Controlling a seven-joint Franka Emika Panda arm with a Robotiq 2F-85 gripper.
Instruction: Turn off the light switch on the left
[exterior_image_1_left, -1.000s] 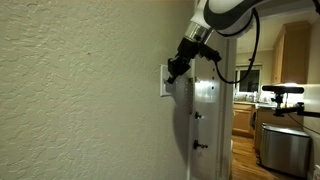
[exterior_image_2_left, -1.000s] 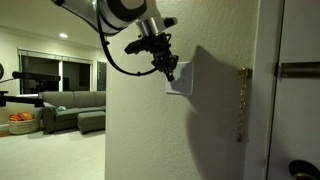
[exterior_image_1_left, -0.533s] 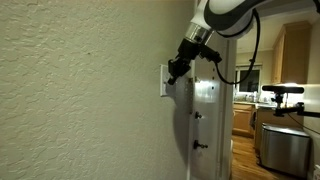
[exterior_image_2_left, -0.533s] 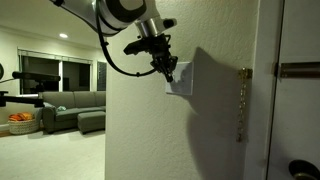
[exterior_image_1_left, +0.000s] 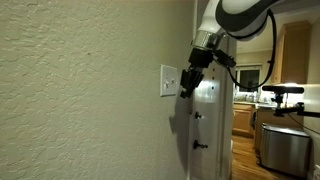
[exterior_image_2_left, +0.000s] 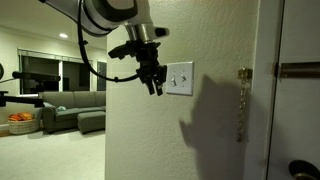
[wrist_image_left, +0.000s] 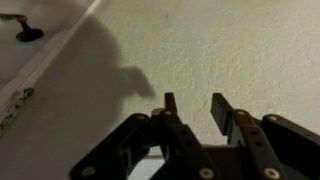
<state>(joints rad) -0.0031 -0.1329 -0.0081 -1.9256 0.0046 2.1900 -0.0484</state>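
Observation:
The light switch (exterior_image_1_left: 168, 80) is a small white plate on the textured wall, and it also shows in the exterior view from the opposite side (exterior_image_2_left: 180, 78). My gripper (exterior_image_1_left: 186, 88) hangs just beside the plate and slightly below it, off its surface (exterior_image_2_left: 154, 90). In the wrist view the two dark fingers (wrist_image_left: 194, 105) point at bare wall with a narrow gap between them and nothing held. The switch plate is not clearly visible there.
A white door (exterior_image_1_left: 206, 110) stands right past the switch, with a metal latch and chain (exterior_image_2_left: 243, 100) and a handle (exterior_image_2_left: 300, 172). A door handle also shows in the wrist view (wrist_image_left: 28, 32). A sofa (exterior_image_2_left: 70, 108) and kitchen cabinets (exterior_image_1_left: 292, 55) lie beyond.
My gripper was on the switch plate, covering it. It has pulled away from the plate and dropped a little, so the whole plate now shows.

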